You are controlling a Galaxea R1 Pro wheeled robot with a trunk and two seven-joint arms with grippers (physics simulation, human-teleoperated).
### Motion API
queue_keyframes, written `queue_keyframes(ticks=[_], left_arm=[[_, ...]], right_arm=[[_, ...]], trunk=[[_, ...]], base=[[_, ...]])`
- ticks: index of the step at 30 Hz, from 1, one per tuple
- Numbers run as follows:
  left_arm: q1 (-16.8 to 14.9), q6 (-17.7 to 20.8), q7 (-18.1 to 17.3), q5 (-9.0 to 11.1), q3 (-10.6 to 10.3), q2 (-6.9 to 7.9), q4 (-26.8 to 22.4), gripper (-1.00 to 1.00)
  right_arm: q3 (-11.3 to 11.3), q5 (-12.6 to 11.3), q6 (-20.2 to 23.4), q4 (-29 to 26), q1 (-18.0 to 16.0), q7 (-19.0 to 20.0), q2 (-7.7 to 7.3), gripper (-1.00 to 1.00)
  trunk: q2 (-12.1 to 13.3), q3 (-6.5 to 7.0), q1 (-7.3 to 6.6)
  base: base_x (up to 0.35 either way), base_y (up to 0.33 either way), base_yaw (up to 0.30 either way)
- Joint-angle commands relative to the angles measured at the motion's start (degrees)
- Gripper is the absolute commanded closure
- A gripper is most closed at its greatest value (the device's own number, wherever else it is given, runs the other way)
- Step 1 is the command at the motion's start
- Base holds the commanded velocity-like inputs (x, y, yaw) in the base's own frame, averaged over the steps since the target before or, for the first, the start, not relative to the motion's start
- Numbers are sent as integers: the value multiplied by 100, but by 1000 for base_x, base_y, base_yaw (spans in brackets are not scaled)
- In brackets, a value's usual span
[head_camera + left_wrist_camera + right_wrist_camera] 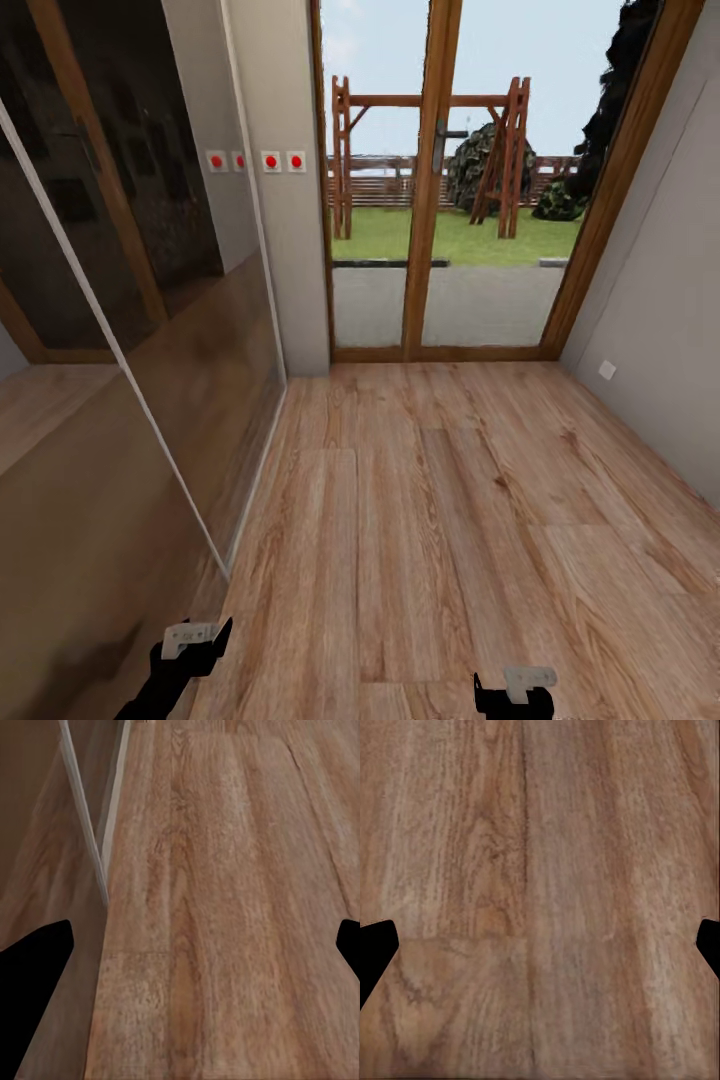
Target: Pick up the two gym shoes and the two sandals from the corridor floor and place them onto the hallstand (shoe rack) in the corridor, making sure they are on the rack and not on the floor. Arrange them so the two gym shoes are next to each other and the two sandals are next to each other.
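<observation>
Your left gripper (199, 945) and right gripper (544, 945) hang spread wide, holding nothing, above the corridor floor (450, 500). You face a glass door (440, 200).

Light brown wood-grain corridor floor (450, 520)

Head camera looks forward down the corridor floor (430, 520); both wrist cameras face that floor closely.

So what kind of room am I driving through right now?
Most likely a home corridor: wood-plank floor, mirrored sliding panels along the left wall, and a glazed wooden door at the far end onto a garden. Both grippers hang open and empty.
</observation>
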Motion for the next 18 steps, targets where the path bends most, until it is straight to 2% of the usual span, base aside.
queue_keyframes(ticks=[1,7,15,18], left_arm=[[-8,-6,-9,35,101,4,-4,-100],[-8,-6,-9,35,101,2,-13,-100],[-8,-6,-9,35,101,2,-14,-100],[-6,-11,-9,35,101,3,-19,-100]], right_arm=[[3,41,-9,8,-5,-36,1,-100],[3,41,-9,8,-5,-36,1,-100],[3,41,-9,8,-5,-36,1,-100],[3,41,-9,8,-5,-36,1,-100]], trunk=[[-2,-4,-1],[-2,-4,-1],[-2,-4,-1],[-2,-4,-1]], base=[[0,0,-200],[20,0,-48],[221,0,-4],[103,0,0]])
